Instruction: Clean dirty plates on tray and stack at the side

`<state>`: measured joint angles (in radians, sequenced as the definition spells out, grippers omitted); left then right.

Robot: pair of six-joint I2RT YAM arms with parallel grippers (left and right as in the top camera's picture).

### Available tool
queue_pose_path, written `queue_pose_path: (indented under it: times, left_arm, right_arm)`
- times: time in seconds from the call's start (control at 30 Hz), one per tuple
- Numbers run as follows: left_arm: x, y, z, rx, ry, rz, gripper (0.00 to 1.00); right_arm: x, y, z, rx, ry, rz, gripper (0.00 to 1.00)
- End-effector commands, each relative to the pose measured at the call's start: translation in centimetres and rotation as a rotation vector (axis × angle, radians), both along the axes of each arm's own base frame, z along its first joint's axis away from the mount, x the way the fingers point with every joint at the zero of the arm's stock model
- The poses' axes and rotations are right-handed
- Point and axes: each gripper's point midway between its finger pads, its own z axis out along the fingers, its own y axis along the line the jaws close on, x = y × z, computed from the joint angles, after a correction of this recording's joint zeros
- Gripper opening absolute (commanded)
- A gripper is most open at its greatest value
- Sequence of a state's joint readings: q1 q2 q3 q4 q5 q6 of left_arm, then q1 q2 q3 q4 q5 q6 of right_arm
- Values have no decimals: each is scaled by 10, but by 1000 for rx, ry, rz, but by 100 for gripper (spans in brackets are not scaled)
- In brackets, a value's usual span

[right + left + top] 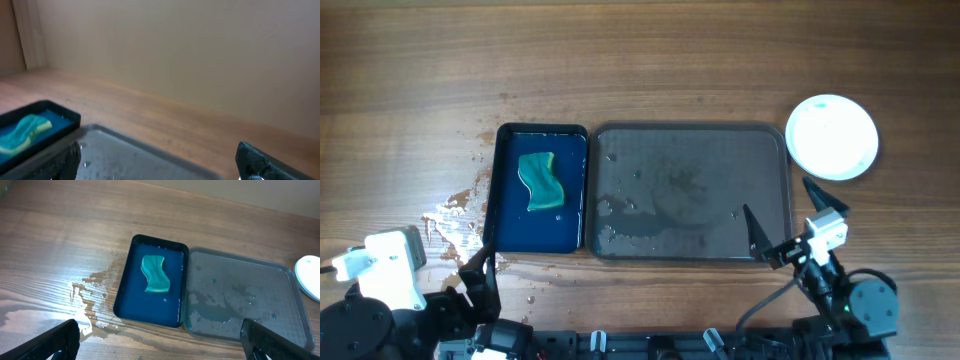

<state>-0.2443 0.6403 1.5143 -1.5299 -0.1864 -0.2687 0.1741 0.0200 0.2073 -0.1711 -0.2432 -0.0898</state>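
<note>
Soft, even light; right wrist view perhaps slightly blurred.

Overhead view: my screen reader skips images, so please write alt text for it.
A wet, bare grey tray lies on a wooden table, a white plate beside its far right corner and a blue tub holding a green sponge on its left. Water is spilled left of the tub; the right pincer hangs open over the tray's near right corner.
</note>
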Motion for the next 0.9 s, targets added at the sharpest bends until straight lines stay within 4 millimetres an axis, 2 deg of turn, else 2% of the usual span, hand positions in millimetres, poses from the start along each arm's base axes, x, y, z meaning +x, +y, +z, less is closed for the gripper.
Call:
queue_pose_path:
  times: [0.0, 0.17, 0.33, 0.87]
  left_arm:
    - [0, 0, 2, -6, -8, 3, 100]
    - [0, 0, 2, -6, -8, 3, 100]
    - [0, 0, 2, -6, -8, 3, 100]
    - [0, 0, 2, -6, -8, 3, 100]
  right_arm:
    - [3, 0, -18, 9, 31, -4, 100]
    - [10, -1, -58, 73, 155, -21, 100]
    - [14, -11, -59, 134, 176, -81, 100]
    - [14, -11, -59, 133, 176, -82, 100]
